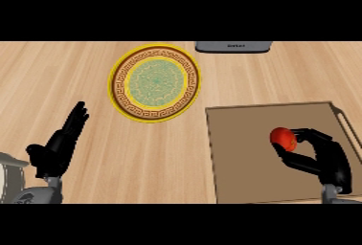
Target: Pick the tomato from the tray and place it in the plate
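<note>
A red tomato [282, 137] lies on the brown tray [247, 153] at the right, near its middle. My right hand [322, 160] has its fingers and thumb curled round the tomato from the right and below, so part of it is hidden. The plate [155, 83], with a yellow rim, a brown patterned ring and a green centre, lies on the wooden counter up and to the left of the tray, with nothing on it. My left hand [60, 143] rests open at the left, fingers straight and pointing up.
A grey appliance [234, 46] sits at the counter's far edge, above the tray. The tray's raised right rim [348, 125] runs just beyond my right hand. Bare wooden counter [155, 158] lies between my left hand and the tray.
</note>
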